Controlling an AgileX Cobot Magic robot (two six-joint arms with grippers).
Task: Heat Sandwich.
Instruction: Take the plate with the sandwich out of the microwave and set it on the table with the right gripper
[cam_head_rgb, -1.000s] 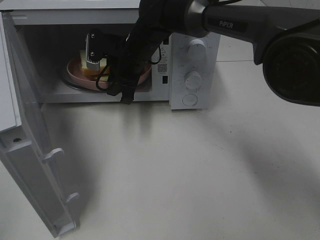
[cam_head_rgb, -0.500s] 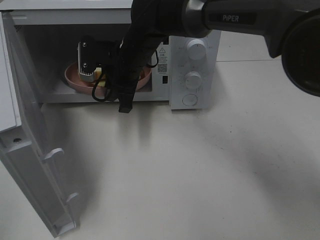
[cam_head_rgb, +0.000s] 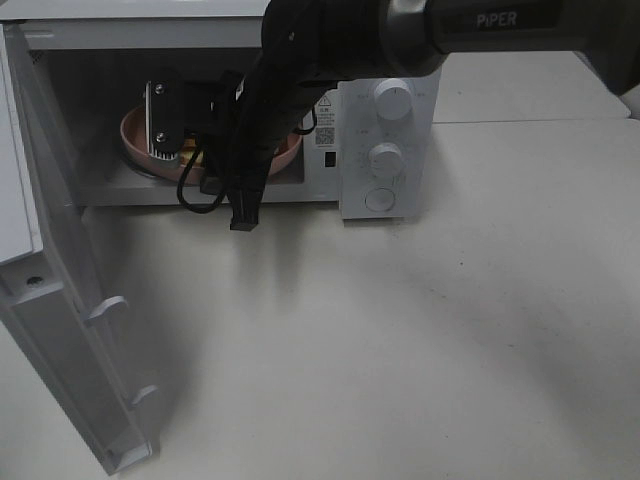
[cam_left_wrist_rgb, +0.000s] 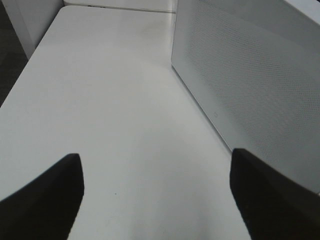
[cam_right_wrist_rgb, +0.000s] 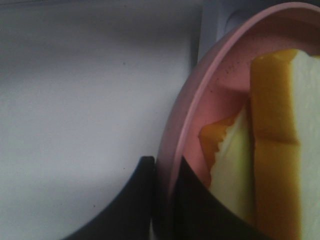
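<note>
Microwave (cam_head_rgb: 352, 150): door (cam_head_rgb: 60, 330) stood open.
Pink plate (cam_right_wrist_rgb: 185, 110): inside the microwave, not yet released.
Sandwich (cam_right_wrist_rgb: 280, 145): on that plate; only the right wrist view showed it plainly.
Right gripper (cam_right_wrist_rgb: 165, 165): nipped the plate's rim.
Left gripper (cam_left_wrist_rgb: 155, 160): wide, empty, beside the microwave.
Remaining, I'd judge: release, withdraw, shut door, heat.
</note>
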